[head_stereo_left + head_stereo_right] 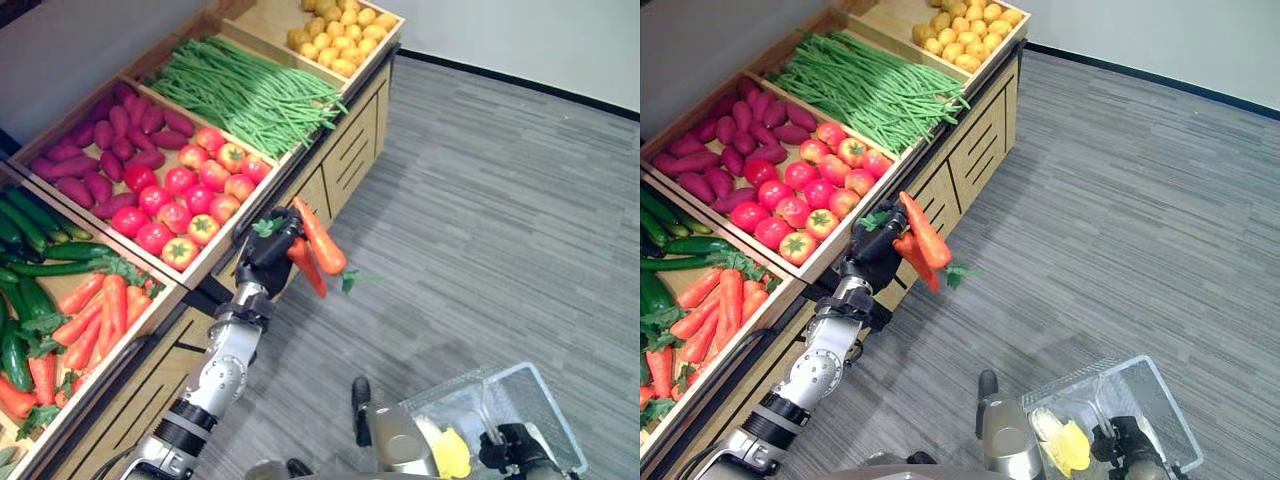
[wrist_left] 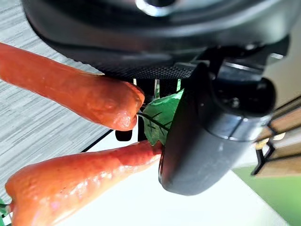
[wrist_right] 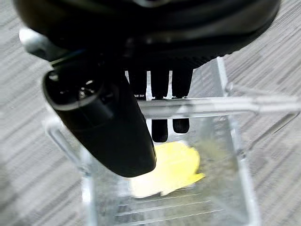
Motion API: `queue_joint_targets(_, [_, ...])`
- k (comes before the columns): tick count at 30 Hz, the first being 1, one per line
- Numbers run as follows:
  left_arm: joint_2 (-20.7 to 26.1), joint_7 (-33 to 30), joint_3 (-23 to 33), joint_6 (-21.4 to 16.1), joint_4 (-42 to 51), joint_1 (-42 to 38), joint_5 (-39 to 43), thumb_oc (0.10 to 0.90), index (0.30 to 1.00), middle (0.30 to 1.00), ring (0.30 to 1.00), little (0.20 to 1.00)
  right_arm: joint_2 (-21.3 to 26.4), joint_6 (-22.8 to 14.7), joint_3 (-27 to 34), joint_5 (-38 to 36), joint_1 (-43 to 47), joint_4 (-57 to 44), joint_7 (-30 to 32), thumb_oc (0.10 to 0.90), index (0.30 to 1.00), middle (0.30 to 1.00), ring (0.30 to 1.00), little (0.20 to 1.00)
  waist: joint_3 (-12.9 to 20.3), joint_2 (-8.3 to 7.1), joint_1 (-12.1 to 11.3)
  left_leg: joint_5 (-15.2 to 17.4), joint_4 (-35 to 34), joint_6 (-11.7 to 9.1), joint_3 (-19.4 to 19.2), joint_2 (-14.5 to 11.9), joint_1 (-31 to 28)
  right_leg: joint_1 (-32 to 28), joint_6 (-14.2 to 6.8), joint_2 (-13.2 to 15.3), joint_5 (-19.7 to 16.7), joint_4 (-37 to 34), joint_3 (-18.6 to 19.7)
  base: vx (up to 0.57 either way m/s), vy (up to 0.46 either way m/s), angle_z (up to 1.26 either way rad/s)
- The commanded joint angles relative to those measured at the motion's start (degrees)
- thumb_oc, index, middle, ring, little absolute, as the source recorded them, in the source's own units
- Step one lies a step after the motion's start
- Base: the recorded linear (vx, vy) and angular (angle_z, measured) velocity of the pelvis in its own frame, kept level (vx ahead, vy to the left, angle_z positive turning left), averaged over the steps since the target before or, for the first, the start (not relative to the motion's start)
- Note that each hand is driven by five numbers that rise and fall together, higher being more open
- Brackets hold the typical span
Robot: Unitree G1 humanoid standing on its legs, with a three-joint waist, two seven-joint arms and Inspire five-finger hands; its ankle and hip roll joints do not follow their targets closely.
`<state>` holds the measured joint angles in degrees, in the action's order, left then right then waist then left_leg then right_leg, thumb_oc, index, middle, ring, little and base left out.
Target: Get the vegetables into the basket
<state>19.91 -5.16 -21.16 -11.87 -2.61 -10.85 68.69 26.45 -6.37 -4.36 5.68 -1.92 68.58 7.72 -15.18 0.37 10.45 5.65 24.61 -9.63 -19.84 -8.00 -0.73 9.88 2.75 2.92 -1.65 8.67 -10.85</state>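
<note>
My left hand (image 1: 265, 250) is raised in front of the produce stand, shut on two orange carrots (image 1: 318, 240) with green tops; in the left wrist view both carrots (image 2: 80, 94) stick out past the curled fingers. The carrots hang over the floor, clear of the stand's edge. Low at the right, my right hand (image 1: 510, 447) is shut on the handle (image 3: 211, 106) of a clear plastic basket (image 1: 540, 400). A yellow vegetable (image 3: 171, 167) lies inside the basket.
The wooden stand (image 1: 340, 150) holds bins of carrots (image 1: 95, 320), cucumbers (image 1: 30, 270), tomatoes (image 1: 185, 195), purple sweet potatoes (image 1: 105, 145), green beans (image 1: 250, 90) and yellow potatoes (image 1: 340, 30). Grey plank floor (image 1: 500, 230) spreads to the right.
</note>
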Motion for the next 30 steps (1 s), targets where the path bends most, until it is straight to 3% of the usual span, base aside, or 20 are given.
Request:
queue_joint_targets(1, [0.2,4.2,2.0,-5.1,7.4,-2.1,-0.7,0.400,0.300,0.300,0.300,0.300,6.0,0.4,0.8,-2.2,-3.3,1.2,1.9,0.400,0.300,0.300,0.300,0.300,1.4,-1.91,-1.2,-8.6,-11.2,4.1,5.5,1.3,5.6,-3.6,-7.3,2.6,1.7,-1.6,5.2,0.10,0.071,-0.76])
queue_joint_targets(4, [0.3,4.4,2.2,-5.7,7.4,-2.3,-0.2,0.400,0.300,0.300,0.300,0.300,6.6,0.5,1.1,-2.1,-3.4,1.8,2.2,0.400,0.300,0.300,0.300,0.300,1.7,-2.01,-2.0,-9.5,-15.0,4.1,8.6,-0.3,7.5,-3.2,-7.9,2.9,2.3,-1.4,7.7,0.11,0.123,-0.89])
queue_joint_targets(6, [0.1,4.4,1.9,-5.9,7.6,-2.5,-0.4,0.400,0.300,0.300,0.300,0.300,7.3,0.6,1.3,-2.2,-3.0,2.8,2.6,0.400,0.300,0.300,0.300,0.300,1.4,-1.30,-3.1,-11.9,-19.9,3.8,14.9,-1.0,8.3,-3.7,-8.2,2.5,3.2,-0.9,10.1,0.17,0.207,-0.82])
queue_joint_targets(8, [0.2,4.7,1.9,-6.6,8.1,-2.4,-0.1,0.400,0.300,0.300,0.300,0.300,8.3,0.5,1.1,-1.9,-1.7,4.2,3.3,0.400,0.300,0.300,0.300,0.300,1.7,-0.21,-4.8,-14.2,-24.6,2.8,25.7,-0.2,9.4,-3.6,-8.7,1.7,3.7,-0.8,15.8,0.23,0.282,-0.94])
queue_joint_targets(10, [0.3,4.8,1.7,-6.8,8.1,-2.7,0.3,0.400,0.300,0.300,0.300,0.300,8.5,0.5,0.9,-1.9,-1.3,4.5,3.3,0.400,0.300,0.300,0.300,0.300,1.8,-0.18,-5.0,-14.0,-24.2,2.6,26.0,0.2,9.6,-3.6,-9.1,1.9,3.9,-0.7,16.8,0.17,0.242,-1.36])
queue_joint_targets(11, [0.7,5.1,1.5,-6.6,8.0,-3.0,0.8,0.400,0.300,0.300,0.300,0.300,7.9,0.6,1.1,-1.7,-1.9,4.9,2.9,0.400,0.300,0.300,0.300,0.300,2.5,-0.33,-4.5,-12.9,-24.7,3.3,22.6,0.8,8.7,-4.0,-10.0,3.0,3.7,-1.6,18.0,0.24,0.380,-0.97])
queue_joint_targets(14, [1.7,5.8,-0.1,-6.4,7.6,-4.5,0.0,0.400,0.300,0.300,0.300,0.300,7.1,0.7,1.8,-1.8,-2.2,5.3,2.8,0.400,0.300,0.300,0.300,0.300,2.8,-1.21,-3.7,-10.4,-23.1,5.2,18.7,3.7,8.8,-3.7,-12.1,6.3,1.5,-2.8,20.5,0.17,0.370,-0.49])
queue_joint_targets(17, [3.4,6.4,0.2,-6.5,7.6,-5.0,-0.6,0.400,0.300,0.300,0.300,0.300,6.2,0.8,1.5,-2.0,-0.9,5.2,2.8,0.400,0.300,0.300,0.300,0.300,2.8,-1.84,-4.1,-8.8,-22.0,6.2,14.7,4.7,8.9,-1.6,-14.0,8.0,-1.4,-3.2,20.9,0.04,0.230,-0.52])
queue_joint_targets(23, [4.2,6.8,2.3,-6.2,8.5,-3.3,-1.0,0.400,0.300,0.300,0.300,0.300,3.9,0.7,0.2,-1.5,0.5,4.3,2.5,0.400,0.300,0.300,0.300,0.300,3.1,-2.70,-6.0,-7.4,-23.5,7.4,9.2,5.5,6.1,-0.4,-13.9,10.2,-6.3,-2.0,10.8,0.05,0.130,-0.76])
queue_joint_targets(25, [4.5,7.3,2.2,-5.4,9.1,-1.9,-1.4,0.400,0.300,0.300,0.300,0.300,3.2,0.7,0.3,-1.7,-0.1,4.8,2.1,0.400,0.300,0.300,0.300,0.300,4.2,-3.08,-6.0,-8.0,-25.8,7.4,8.1,6.1,3.9,-0.5,-14.7,10.4,-8.7,-2.8,9.6,0.09,0.057,-0.50])
queue_joint_targets(30, [5.2,7.8,1.8,-4.7,10.1,-0.6,-1.4,0.400,0.300,0.300,0.300,0.300,3.2,0.8,0.7,-2.0,-0.3,5.6,2.0,0.400,0.300,0.300,0.300,0.300,5.2,-3.12,-6.4,-8.6,-28.0,6.9,7.4,6.0,2.0,-1.4,-15.1,11.0,-9.2,-5.2,7.5,0.05,-0.006,-0.09])
